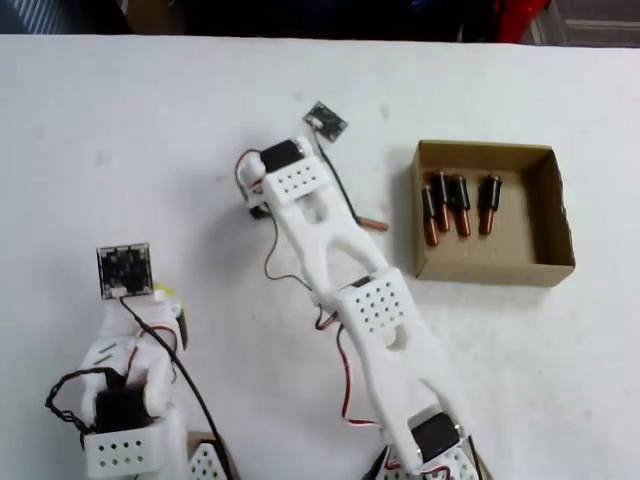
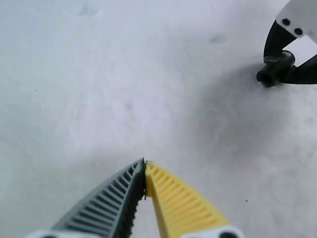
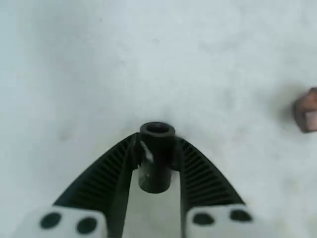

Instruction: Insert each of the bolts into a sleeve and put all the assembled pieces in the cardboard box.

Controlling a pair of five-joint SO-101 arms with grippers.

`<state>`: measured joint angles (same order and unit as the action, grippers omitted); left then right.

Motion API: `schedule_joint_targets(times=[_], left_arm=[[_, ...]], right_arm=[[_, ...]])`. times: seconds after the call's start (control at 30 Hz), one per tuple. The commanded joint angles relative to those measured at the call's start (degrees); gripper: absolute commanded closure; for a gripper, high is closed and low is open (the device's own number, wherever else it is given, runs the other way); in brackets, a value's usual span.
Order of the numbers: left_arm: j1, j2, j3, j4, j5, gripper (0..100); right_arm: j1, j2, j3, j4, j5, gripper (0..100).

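right claw (image 3: pixel 157 140) clenched on upright black sleeve (image 3: pixel 156 171) | loose bolt (image 1: pixel 373 224) on surface (image 1: pixel 150 120), right of this arm, lying roughly left-right, nearer this arm | left claw (image 2: pixel 144 171) closed, empty | cardboard box (image 1: pixel 555 215) upper right

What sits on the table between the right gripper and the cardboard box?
A loose copper bolt lies on the table between the right gripper and the cardboard box; the high view shows this.
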<state>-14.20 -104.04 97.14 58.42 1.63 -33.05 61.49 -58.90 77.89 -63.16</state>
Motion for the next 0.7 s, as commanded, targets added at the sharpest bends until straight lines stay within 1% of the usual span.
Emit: schedule_joint_targets(times=[0.0, 0.2, 0.3, 0.53, 0.6, 0.67], left_arm=[[-0.4, -0.4, -0.2, -1.2, -0.2, 98], [-0.4, -0.4, -0.2, -1.2, -0.2, 98], [-0.4, -0.4, -0.2, -1.1, -0.2, 98], [-0.4, -0.4, -0.2, -1.1, -0.2, 98], [-0.4, -0.4, -0.2, -1.1, -0.2, 98], [-0.4, -0.4, -0.2, -1.1, -0.2, 98]], right_arm=[[0.3, -2.0, -1.6, 6.3, 9.1, 97.9], [0.3, -5.7, -1.5, 15.2, 33.8, 98.1], [0.4, -7.1, -1.5, 18.6, 44.2, 98.1], [0.3, -5.0, -0.9, 19.9, 65.9, 97.8], [0.1, -3.6, -1.0, 19.9, 70.9, 97.8], [0.1, -2.8, -1.3, 20.0, 74.0, 97.7]])
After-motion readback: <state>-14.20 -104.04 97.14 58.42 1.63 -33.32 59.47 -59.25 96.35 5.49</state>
